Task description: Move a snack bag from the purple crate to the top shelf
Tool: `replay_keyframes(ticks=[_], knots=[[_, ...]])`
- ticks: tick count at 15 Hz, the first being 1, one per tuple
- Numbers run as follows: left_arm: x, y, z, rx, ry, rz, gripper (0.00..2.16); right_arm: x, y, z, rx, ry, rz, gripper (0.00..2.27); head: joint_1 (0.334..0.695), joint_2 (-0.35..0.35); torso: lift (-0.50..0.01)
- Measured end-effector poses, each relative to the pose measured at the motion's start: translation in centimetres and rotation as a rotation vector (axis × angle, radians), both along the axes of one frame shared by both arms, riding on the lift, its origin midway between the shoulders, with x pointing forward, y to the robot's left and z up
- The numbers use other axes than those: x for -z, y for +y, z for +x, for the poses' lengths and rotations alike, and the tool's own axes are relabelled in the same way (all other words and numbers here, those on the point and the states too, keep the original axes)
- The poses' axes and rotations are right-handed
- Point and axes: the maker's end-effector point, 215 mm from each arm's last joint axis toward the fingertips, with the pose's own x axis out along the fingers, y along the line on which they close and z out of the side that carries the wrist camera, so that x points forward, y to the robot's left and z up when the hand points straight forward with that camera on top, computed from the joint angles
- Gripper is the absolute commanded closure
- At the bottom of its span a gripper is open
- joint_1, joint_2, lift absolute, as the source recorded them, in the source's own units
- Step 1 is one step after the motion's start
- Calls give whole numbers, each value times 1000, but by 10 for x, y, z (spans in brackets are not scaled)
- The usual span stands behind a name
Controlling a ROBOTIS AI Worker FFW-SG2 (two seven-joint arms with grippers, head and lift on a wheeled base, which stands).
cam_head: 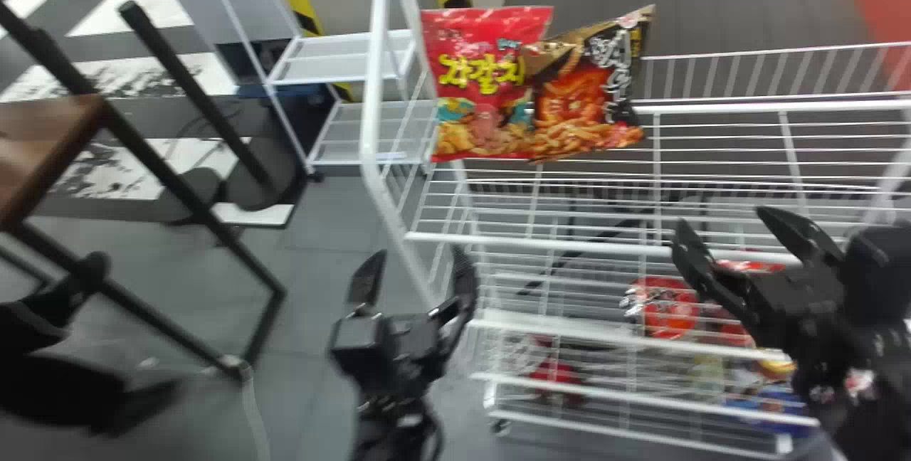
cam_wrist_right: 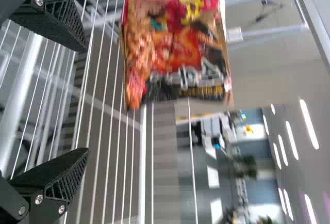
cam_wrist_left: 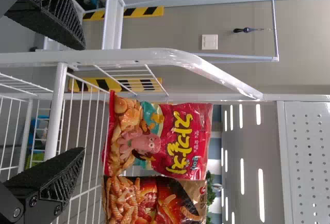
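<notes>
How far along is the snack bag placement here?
Apparently done: the red bag and black bag stand upright on the top shelf. In hand: nothing; the left pincer and right pincer are open and empty. Left: probably just backing away, as both pincers are clear of the bags.

A red snack bag [cam_head: 478, 84] and a black-and-brown snack bag [cam_head: 585, 102] are stood upright, side by side, on the white wire top shelf [cam_head: 569, 244], near its left end and set back from the front rail. The red one is printed with yellow lettering and a pink octopus; the other, slightly tilted, is decorated with orange snack sticks. Both printed fronts are turned outward.
</notes>
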Motion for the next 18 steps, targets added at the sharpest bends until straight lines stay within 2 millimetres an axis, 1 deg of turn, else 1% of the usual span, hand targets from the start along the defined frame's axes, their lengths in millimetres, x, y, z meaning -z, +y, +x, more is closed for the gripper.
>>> replay_keyframes(ticks=[1,3,4,5,7,8,11,13,18], knots=[[1,0,0,0,2,0,124,-3,-24,-10,25,-36,-6,157,695,147,1],[2,-1,-1,-1,4,-1,124,-11,-54,-29,56,-101,-15,157,695,116,1],[3,-2,-1,0,6,-2,124,-14,-66,-39,76,-130,-19,157,695,88,1],[3,-3,-2,0,7,-1,124,-17,-72,-47,86,-154,-20,164,695,79,1],[4,-6,-4,4,8,3,124,-30,-73,-63,76,-213,-14,167,695,75,1],[4,-7,-6,6,10,6,124,-33,-74,-66,77,-223,-13,167,695,74,1],[6,-9,-10,10,14,13,124,-25,-74,-68,87,-155,-12,167,695,69,1],[3,-10,-13,14,10,18,124,-22,-72,-69,89,-121,-10,167,695,71,1],[1,-8,-14,23,6,29,124,-20,-67,-72,91,-97,-1,167,695,80,1]])
